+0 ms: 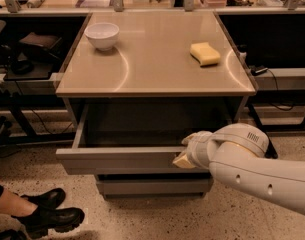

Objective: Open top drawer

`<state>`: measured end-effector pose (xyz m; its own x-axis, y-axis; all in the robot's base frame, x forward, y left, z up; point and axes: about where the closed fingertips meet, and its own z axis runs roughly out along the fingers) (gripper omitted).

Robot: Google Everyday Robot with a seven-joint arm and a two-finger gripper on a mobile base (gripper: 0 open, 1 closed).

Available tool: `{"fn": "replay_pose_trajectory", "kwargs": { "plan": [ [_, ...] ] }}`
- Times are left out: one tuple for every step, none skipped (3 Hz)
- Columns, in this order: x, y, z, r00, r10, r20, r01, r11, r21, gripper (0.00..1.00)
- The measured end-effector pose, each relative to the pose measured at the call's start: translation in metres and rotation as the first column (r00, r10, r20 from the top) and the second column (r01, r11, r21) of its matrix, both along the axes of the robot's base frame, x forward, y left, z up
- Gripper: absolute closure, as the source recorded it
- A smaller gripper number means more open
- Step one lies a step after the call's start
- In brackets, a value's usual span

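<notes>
The top drawer [117, 160] is a wide grey handle-less drawer under the tan table top. It stands pulled out, and its dark inside shows behind the front panel. My gripper [186, 156] is at the right part of the drawer's front, at its top edge. The white arm reaches in from the lower right and covers the drawer's right end. A narrower grey drawer [152, 185] sits below, pushed in.
A white bowl [102, 35] stands at the table's back left, a yellow sponge [205, 53] at the back right. A person's black shoes [49, 214] are on the speckled floor at lower left. Dark shelving and cables flank the table.
</notes>
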<state>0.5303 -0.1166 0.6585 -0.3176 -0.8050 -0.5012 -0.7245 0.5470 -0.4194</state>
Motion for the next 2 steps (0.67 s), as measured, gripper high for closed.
{"fn": "replay_pose_trajectory", "kwargs": {
  "plan": [
    [-0.004, -0.004, 0.005, 0.9999, 0.001, 0.016, -0.001, 1.000, 0.002, 1.00],
    [-0.034, -0.009, 0.014, 0.9964, 0.047, 0.070, -0.047, 0.999, 0.004, 1.00]
  ]
}}
